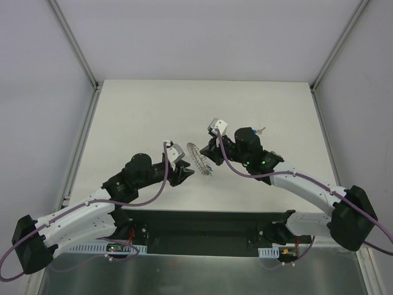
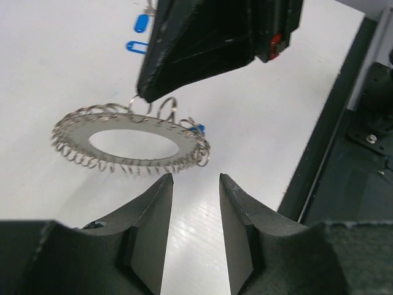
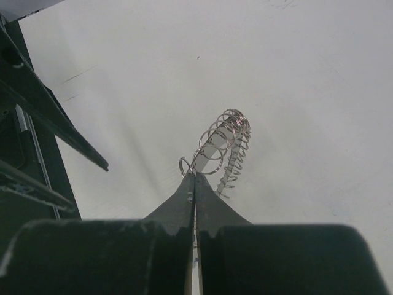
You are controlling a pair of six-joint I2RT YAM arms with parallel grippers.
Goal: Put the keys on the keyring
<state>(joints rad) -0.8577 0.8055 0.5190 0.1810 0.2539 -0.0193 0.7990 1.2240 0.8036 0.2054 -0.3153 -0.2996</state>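
Observation:
The keyring (image 1: 198, 158), a grey metal loop edged with small wire rings, hangs from my right gripper (image 1: 206, 153), which is shut on its rim. In the right wrist view the ring (image 3: 218, 144) stands edge-on just past the closed fingertips (image 3: 194, 178). In the left wrist view the ring (image 2: 72, 132) lies almost flat, pinched at its far edge by the right gripper (image 2: 142, 95), with a small blue piece (image 2: 198, 128) on its right rim. My left gripper (image 2: 196, 184) is open and empty just short of the ring. Two blue-tagged keys (image 2: 139, 34) lie on the table beyond.
The blue-tagged keys (image 1: 261, 129) lie on the white table behind the right arm. A black strip (image 1: 202, 224) runs along the table's near edge between the arm bases. Grey walls enclose the table on three sides.

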